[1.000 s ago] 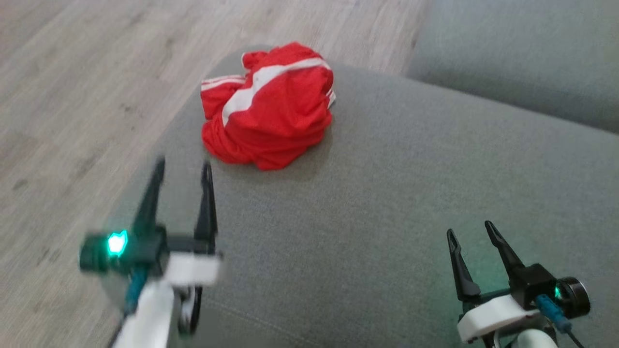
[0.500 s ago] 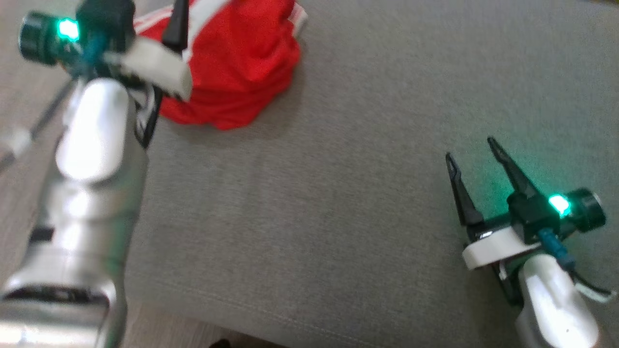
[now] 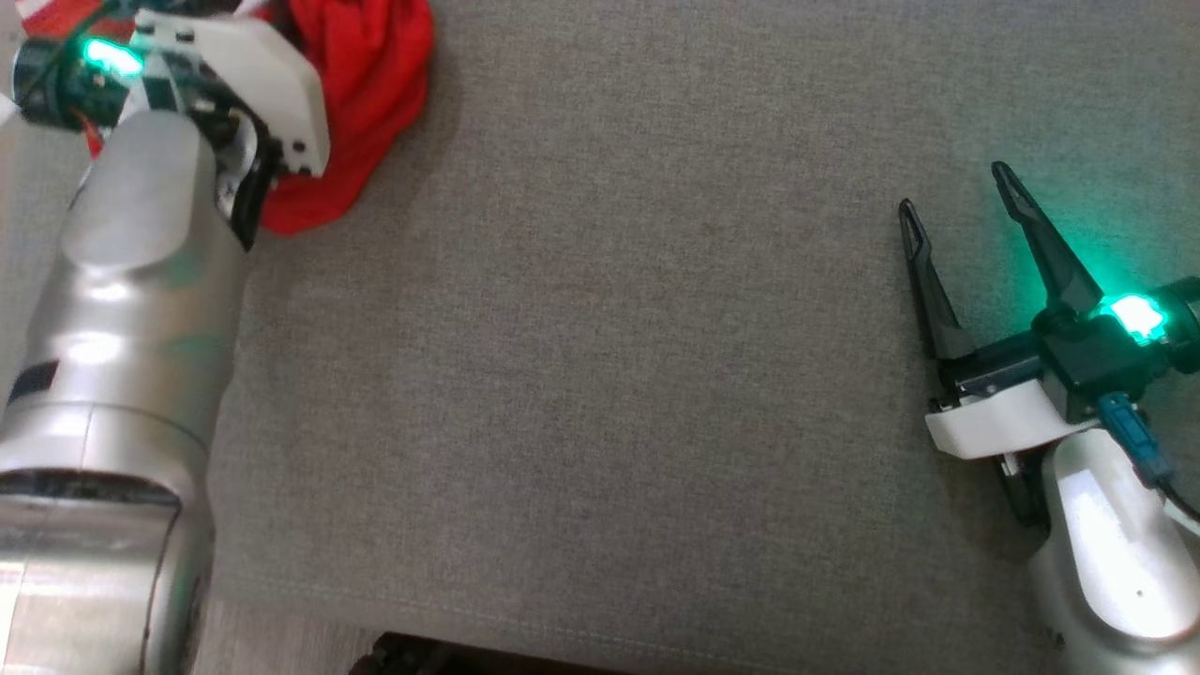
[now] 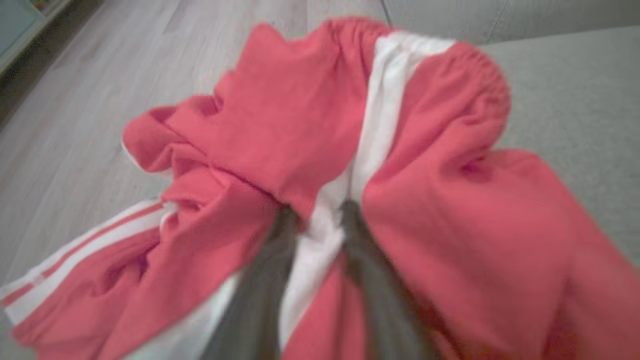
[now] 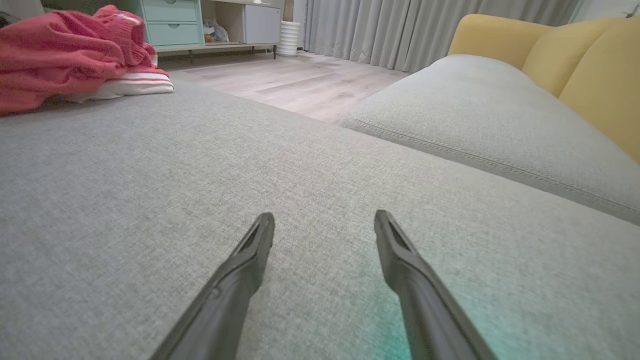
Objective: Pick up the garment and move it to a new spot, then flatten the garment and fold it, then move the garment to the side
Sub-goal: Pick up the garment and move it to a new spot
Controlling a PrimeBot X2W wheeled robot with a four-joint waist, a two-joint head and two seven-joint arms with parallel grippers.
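- On a wide grey sofa cushion, at its far left corner beside the wooden floor, lies the garment — a crumpled red heap with white stripes.
- The garment looks light, soft and limp, like a thin sports knit. Judging from its loose folds, it will sag and trail when lifted rather than keep any shape, and a shallow grip could let layers slide out.
- The left gripper is sunk into the top of the heap. Its two dark fingers are drawn close together and appear to pinch a raised fold of the broad white stripe, though the view is blurred.
- The right gripper hovers low over bare cushion, well apart from the garment, with its fingers spread wide and nothing between them.
- The gathered elastic edge at the top of the heap is probably the surest place to hold — thicker and bunched, so less likely to slip free than a single layer.
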